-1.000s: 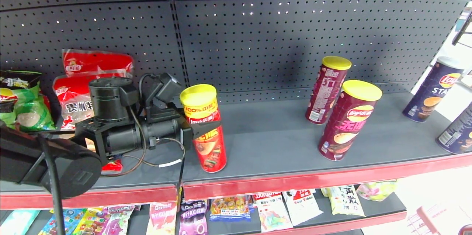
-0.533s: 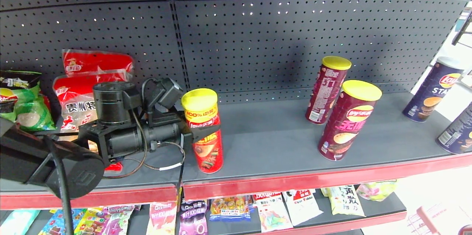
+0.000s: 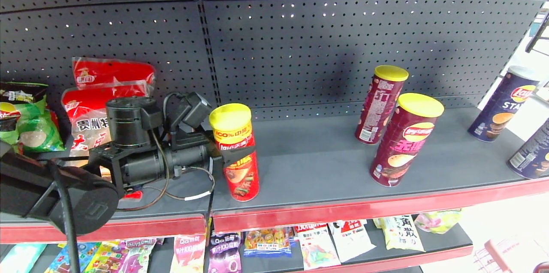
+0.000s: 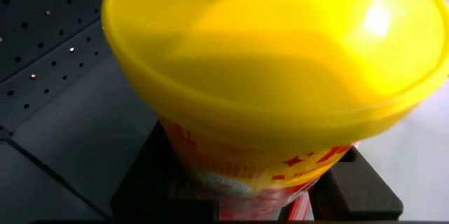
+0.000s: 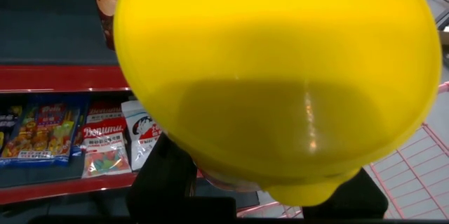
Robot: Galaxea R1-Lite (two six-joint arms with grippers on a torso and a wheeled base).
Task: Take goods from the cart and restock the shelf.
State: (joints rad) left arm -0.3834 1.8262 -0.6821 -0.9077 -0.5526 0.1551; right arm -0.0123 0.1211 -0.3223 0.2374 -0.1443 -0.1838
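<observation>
- Our left gripper (image 3: 238,153) has its fingers clamped around the red chip can (image 3: 243,178), upright at centre-left of the frame on the shelf (image 3: 326,166), near the red front lip (image 3: 343,211).
- If the fingers open unevenly, we could tip the can over that lip.
- Our right gripper (image 5: 252,189) has its fingers closed around a yellow-lidded can (image 5: 280,62).

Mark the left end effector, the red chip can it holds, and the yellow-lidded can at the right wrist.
left end effector (image 3: 235,151): head view, between the fingertips, at the can's middle.
red chip can (image 3: 243,178): head view, lower label.
yellow-lidded can (image 5: 280,76): right wrist view, top of the lid.
</observation>
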